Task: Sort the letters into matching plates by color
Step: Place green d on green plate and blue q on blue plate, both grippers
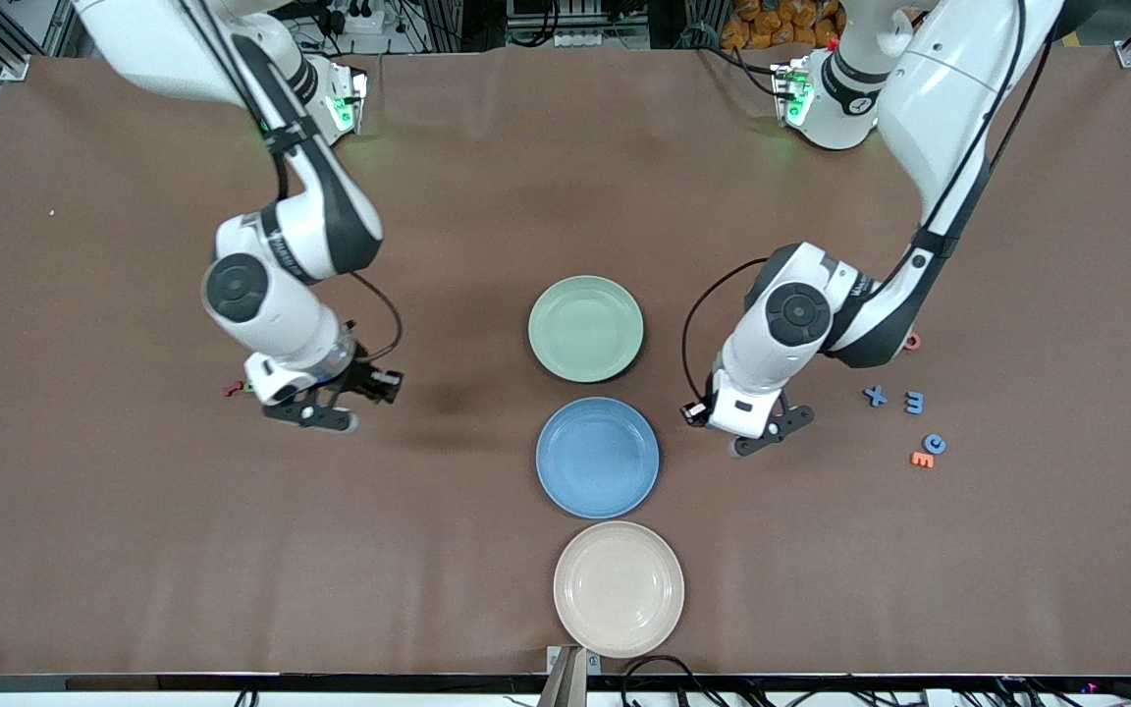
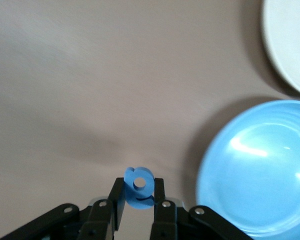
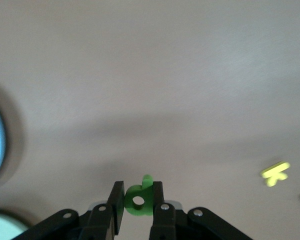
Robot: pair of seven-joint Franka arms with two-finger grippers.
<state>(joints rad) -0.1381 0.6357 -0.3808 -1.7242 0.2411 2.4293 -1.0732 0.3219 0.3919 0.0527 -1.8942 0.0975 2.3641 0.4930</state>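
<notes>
My left gripper is shut on a blue letter, over bare table beside the blue plate toward the left arm's end. My right gripper is shut on a green letter, over bare table toward the right arm's end. The mint green plate and the blue plate are both empty. Three more blue letters lie on the table toward the left arm's end. In the left wrist view, the blue plate lies close to the left gripper.
An empty cream plate lies nearest the front camera. An orange piece and a red piece lie by the blue letters. A yellow piece and a red piece lie near the right gripper.
</notes>
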